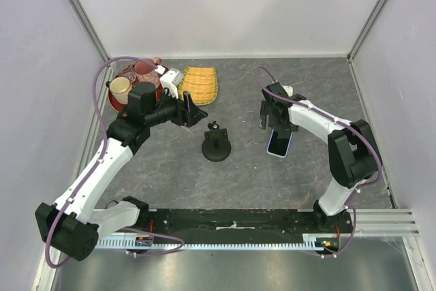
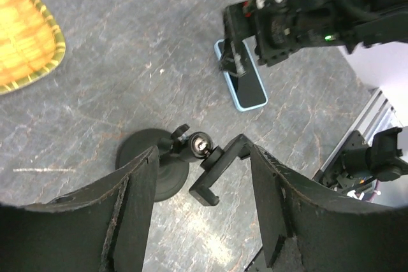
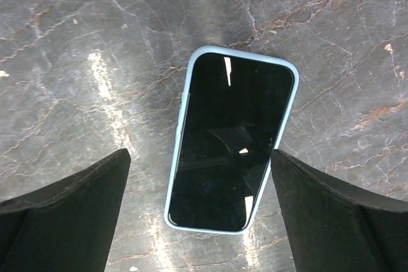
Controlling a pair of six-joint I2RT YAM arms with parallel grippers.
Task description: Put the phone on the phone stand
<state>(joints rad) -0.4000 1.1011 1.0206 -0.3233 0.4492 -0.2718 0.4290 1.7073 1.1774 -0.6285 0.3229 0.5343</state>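
The phone [image 1: 280, 144], black screen with a light blue edge, lies flat on the grey table right of centre; it also shows in the right wrist view [image 3: 231, 138] and the left wrist view [image 2: 243, 85]. My right gripper [image 1: 274, 115] is open above it, a finger on either side, not touching [image 3: 201, 170]. The phone stand [image 1: 216, 145], all black with a round base and clamp head, stands at the table's middle. In the left wrist view its clamp head [image 2: 217, 170] lies between my open left fingers. My left gripper [image 1: 194, 110] is open, up and left of the stand.
A yellow woven basket [image 1: 199, 84] lies at the back, also in the left wrist view [image 2: 25, 36]. A red tray [image 1: 123, 85] with a cream cup [image 1: 120, 87] and other items sits at the back left. White walls enclose the table.
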